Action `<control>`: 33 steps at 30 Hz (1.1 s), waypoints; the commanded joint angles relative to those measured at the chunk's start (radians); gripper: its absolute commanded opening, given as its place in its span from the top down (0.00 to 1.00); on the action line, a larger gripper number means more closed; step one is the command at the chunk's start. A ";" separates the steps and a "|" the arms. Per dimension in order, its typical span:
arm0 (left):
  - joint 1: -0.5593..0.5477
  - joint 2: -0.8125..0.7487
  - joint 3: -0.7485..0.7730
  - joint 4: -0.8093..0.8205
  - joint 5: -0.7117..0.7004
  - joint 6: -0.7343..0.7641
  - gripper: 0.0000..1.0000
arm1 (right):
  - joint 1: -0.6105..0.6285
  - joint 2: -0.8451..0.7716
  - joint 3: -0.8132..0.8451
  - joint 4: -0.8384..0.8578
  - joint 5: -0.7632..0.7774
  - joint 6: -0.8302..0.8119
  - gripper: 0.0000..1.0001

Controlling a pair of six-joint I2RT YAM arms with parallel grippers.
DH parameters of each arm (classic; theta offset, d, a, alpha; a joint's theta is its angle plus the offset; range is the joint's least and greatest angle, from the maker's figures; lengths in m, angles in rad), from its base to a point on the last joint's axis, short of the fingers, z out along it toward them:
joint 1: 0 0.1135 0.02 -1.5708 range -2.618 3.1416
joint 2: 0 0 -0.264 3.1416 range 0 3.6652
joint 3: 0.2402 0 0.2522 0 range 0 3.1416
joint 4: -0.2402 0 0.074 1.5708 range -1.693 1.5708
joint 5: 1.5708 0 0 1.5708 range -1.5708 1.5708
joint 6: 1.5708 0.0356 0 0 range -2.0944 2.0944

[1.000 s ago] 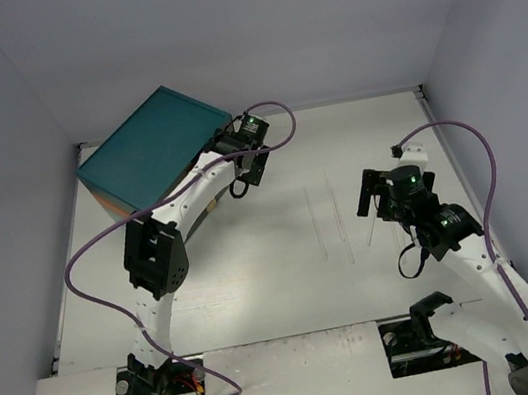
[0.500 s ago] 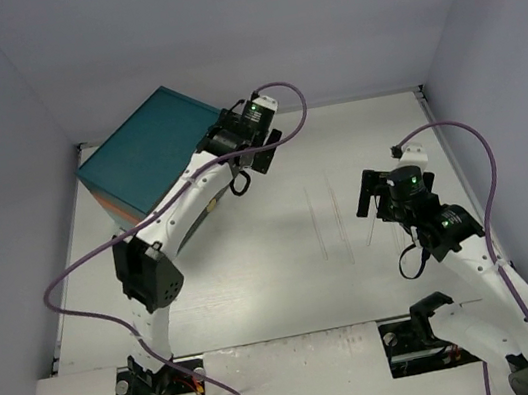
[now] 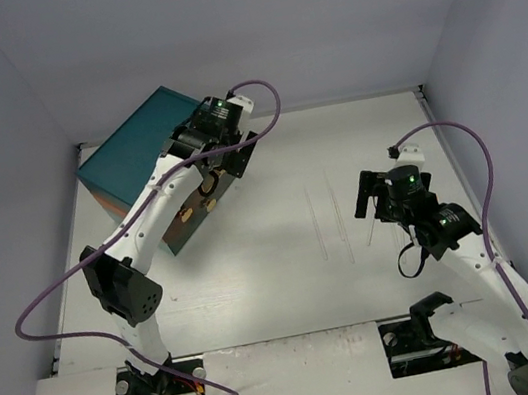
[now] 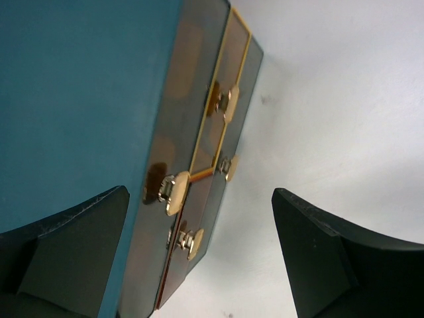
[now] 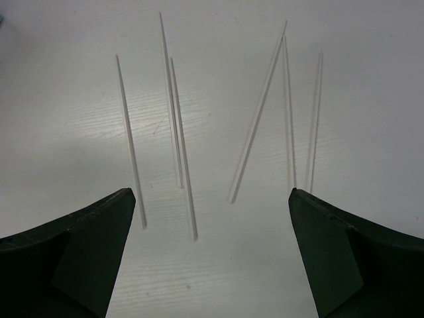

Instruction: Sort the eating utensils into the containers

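The eating utensils are several thin clear sticks [image 5: 258, 109] lying roughly parallel on the white table [image 3: 254, 260], faint in the top view as utensils [image 3: 336, 216]. My right gripper [image 5: 212, 195] hovers open just short of their near ends, nothing between its fingers; in the top view the right gripper [image 3: 374, 201] is right of them. The teal chest [image 3: 135, 153] stands at the back left. Its brown drawer fronts [image 4: 185, 86], the containers, are shut and carry gold knobs [image 4: 173, 192]. My left gripper [image 4: 199, 199] is open facing those fronts, touching nothing; from above the left gripper [image 3: 222, 171] is at the chest's front.
Grey walls [image 3: 236, 30] enclose the table on three sides. Purple cables [image 3: 70, 311] loop off both arms. The left arm's elbow [image 3: 123, 292] hangs over the table's left side. A raised white ledge [image 3: 300, 354] runs along the near edge between the bases.
My left arm has lifted its gripper, which stays by the chest's right corner, facing the drawer fronts. The right arm and sticks have not moved.
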 commanded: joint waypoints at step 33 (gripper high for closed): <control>-0.049 -0.076 -0.119 -0.025 0.202 -0.094 0.12 | -0.005 0.007 0.001 0.024 0.001 0.020 0.01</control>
